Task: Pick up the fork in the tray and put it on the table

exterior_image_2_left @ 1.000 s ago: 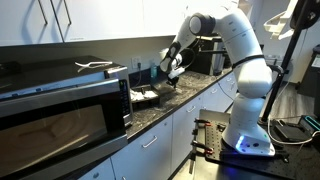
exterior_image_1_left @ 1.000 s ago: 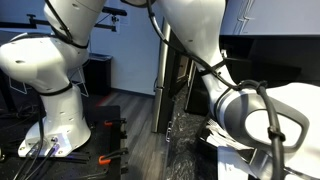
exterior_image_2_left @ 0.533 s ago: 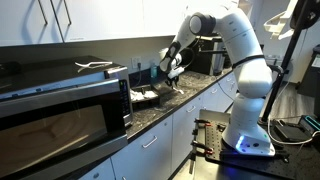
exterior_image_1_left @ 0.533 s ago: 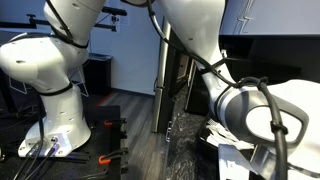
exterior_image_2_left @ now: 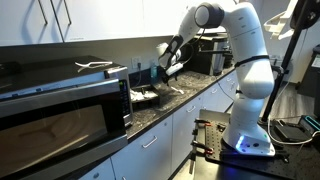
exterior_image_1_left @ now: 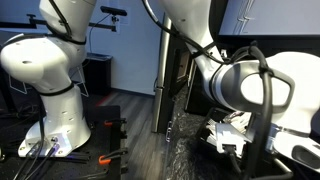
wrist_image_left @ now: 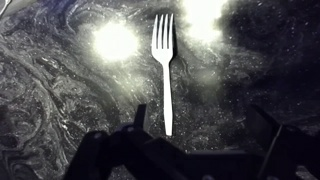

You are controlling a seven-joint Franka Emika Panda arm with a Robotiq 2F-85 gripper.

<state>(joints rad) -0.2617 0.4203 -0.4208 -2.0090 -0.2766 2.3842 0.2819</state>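
In the wrist view the pale fork (wrist_image_left: pixel 165 66) lies flat on the marbled black-and-grey table (wrist_image_left: pixel 60 100), tines pointing away and the handle end near my left finger. My gripper (wrist_image_left: pixel 203 125) hovers just above it, open, its two dark fingers (wrist_image_left: pixel 140 116) spread wide with nothing between them. In an exterior view the gripper (exterior_image_2_left: pixel 166 68) hangs a little above the table (exterior_image_2_left: pixel 192 94). Beside it the black tray (exterior_image_2_left: pixel 150 99) holds heaped white pieces. Close to the camera in an exterior view, the gripper (exterior_image_1_left: pixel 236 136) is partly hidden by the arm.
A microwave (exterior_image_2_left: pixel 60 108) with white utensils (exterior_image_2_left: pixel 95 66) on top stands at the near end of the counter. A tall black box (exterior_image_2_left: pixel 205 60) sits at the far end. My own white robot arm (exterior_image_1_left: pixel 50 65) stands on a black table with orange tools (exterior_image_1_left: pixel 105 158).
The jaws have gone from shut to wide open and let go of the fork, which now lies on the table. The arm has lifted slightly away from the counter.
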